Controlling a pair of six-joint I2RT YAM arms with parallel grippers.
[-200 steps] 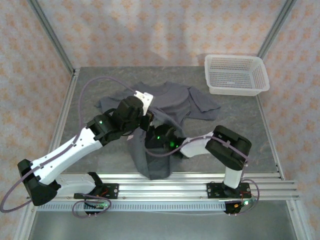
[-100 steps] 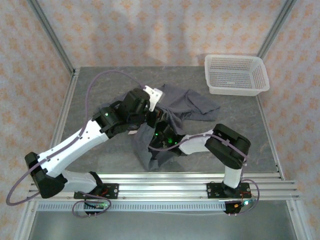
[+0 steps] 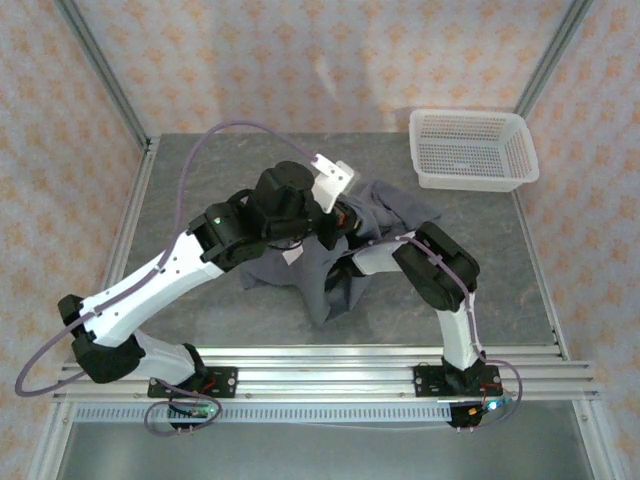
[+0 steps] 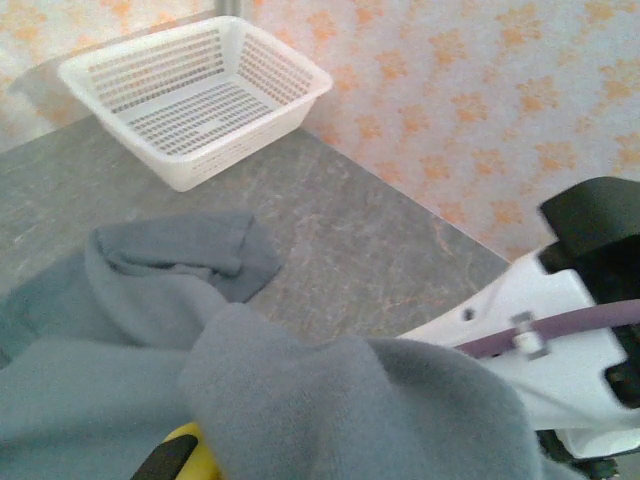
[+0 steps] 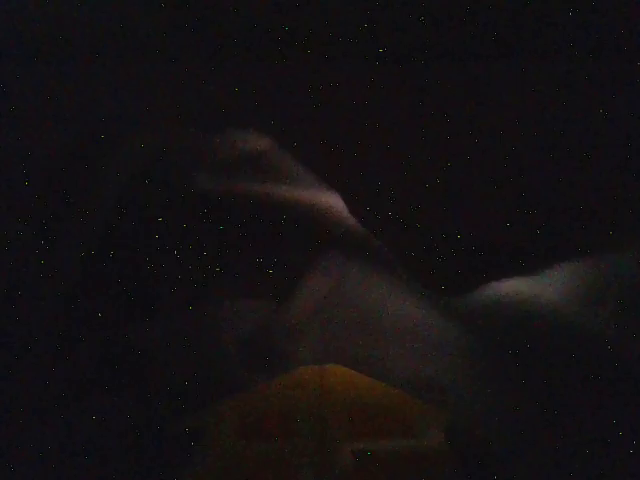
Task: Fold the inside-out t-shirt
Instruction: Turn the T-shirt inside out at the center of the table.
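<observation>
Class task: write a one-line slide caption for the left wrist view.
Bunched slate-grey soft cloth t-shirt in front, white plastic mesh basket behind on grey stone-look table.

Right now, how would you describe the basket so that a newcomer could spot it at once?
Take the grey table and go to its far right corner. The basket sits there, apart from the dark t-shirt bunched mid-table. It is the one rigid, white, mesh-walled thing.

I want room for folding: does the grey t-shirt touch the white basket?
Apart. The left wrist view shows bare table between the t-shirt and the basket.
</observation>
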